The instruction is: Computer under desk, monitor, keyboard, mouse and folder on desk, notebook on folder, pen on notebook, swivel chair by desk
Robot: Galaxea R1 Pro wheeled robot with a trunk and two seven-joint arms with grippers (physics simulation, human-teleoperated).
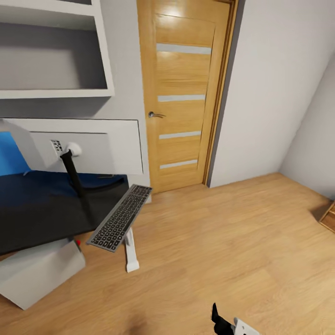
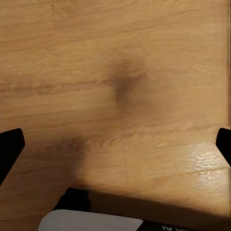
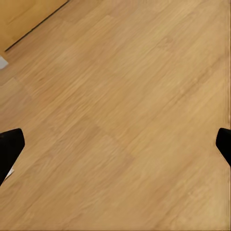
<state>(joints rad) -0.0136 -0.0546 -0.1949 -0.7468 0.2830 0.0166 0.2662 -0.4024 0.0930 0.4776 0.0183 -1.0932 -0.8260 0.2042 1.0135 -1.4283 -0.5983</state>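
Note:
The black-topped desk stands at the left of the head view, with a blue panel along its back. On it the monitor shows its white back and thin black stem. The keyboard lies tilted at the desk's right edge and overhangs it. A pale grey box, apparently the computer, sits on the floor at the desk's near edge. My left gripper and right gripper both hang open over bare wood floor, holding nothing. The mouse, folder, notebook, pen and swivel chair are out of view.
A closed wooden door is straight ahead. White wall shelves hang above the desk. A white desk foot juts onto the floor. Light-wood furniture shows at the right edge. Part of my right arm shows at the bottom.

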